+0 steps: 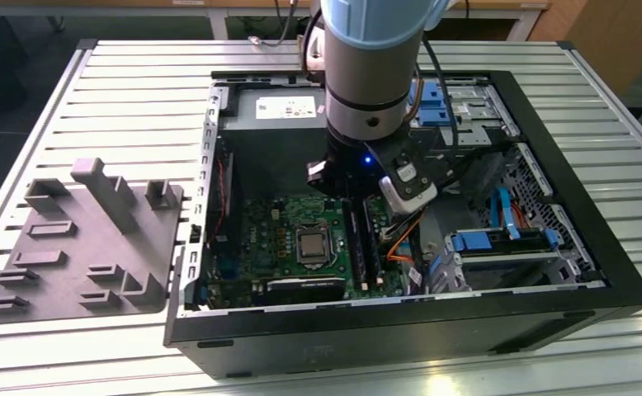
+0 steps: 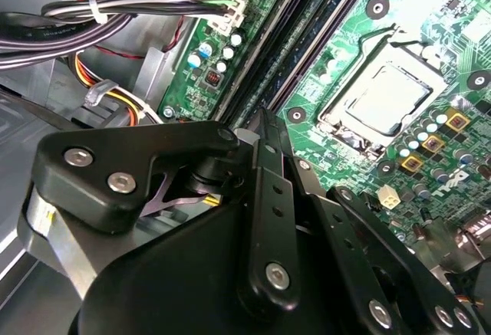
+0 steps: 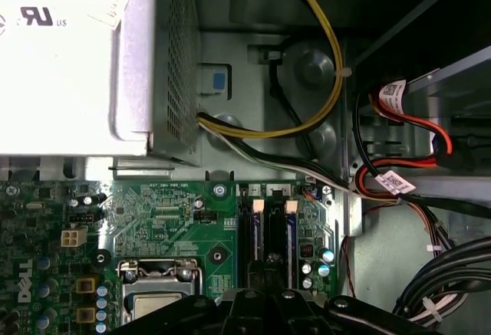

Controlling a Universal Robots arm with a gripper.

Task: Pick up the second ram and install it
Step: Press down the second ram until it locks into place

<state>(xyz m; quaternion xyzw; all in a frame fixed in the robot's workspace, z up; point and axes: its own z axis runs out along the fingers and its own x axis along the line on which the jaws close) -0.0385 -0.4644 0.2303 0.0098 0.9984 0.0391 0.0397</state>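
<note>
My gripper (image 1: 341, 196) reaches down inside the open computer case, over the black memory slots (image 1: 361, 239) of the green motherboard (image 1: 277, 239). In the second wrist view the gripper (image 2: 261, 118) has its black fingers (image 2: 270, 189) drawn together, and their tips touch the slot row. The first wrist view shows two long dark sticks standing in neighbouring slots (image 3: 257, 235), just ahead of the gripper (image 3: 270, 277). I cannot tell which of them is the second ram, and the tips hide whether anything is pinched between them.
The grey plastic tray (image 1: 79, 247) with upright blocks lies outside the case at the exterior view's left. The processor socket (image 1: 312, 245) sits beside the slots. Cable bundles (image 2: 92, 21), the power supply (image 3: 69, 59) and blue drive brackets (image 1: 498, 239) crowd the case around the arm.
</note>
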